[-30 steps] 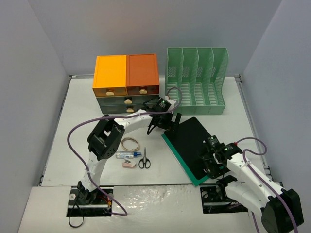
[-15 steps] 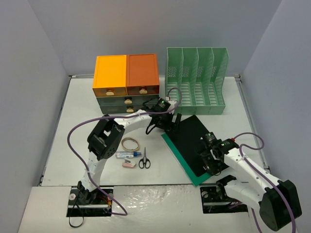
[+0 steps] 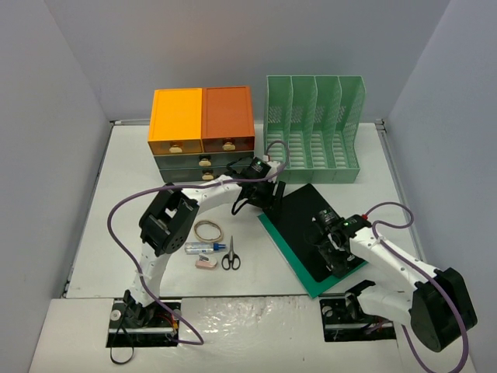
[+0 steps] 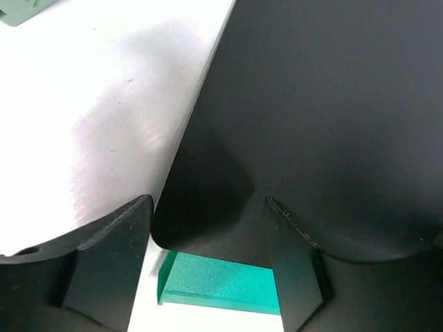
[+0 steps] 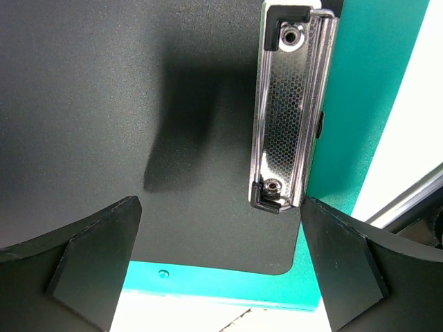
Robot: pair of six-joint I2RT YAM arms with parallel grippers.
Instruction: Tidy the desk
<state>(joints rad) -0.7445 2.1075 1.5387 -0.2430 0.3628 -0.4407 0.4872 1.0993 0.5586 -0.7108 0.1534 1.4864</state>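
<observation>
On the off-white desk point(image 3: 124, 202) a black clipboard point(image 3: 307, 225) lies on a green folder point(image 3: 291, 260). My left gripper point(image 3: 262, 200) is at the clipboard's far-left corner. In the left wrist view its jaws point(image 4: 208, 204) stand apart on either side of that rounded black corner point(image 4: 332, 104), with the green folder point(image 4: 221, 280) below. My right gripper point(image 3: 332, 252) hovers open over the near right part of the clipboard. In its wrist view point(image 5: 220, 207) the metal clip point(image 5: 287, 104) lies just inside the right finger, and nothing is held.
An orange-topped drawer unit point(image 3: 202, 124) and a green file rack point(image 3: 314, 128) stand at the back. A roll of tape, scissors point(image 3: 231, 255), a small tube point(image 3: 200, 249) and a pink item point(image 3: 206, 264) lie left of the folder.
The left jaws have narrowed around the clipboard corner. The right gripper has turned a little over the clipboard, its jaws still wide.
</observation>
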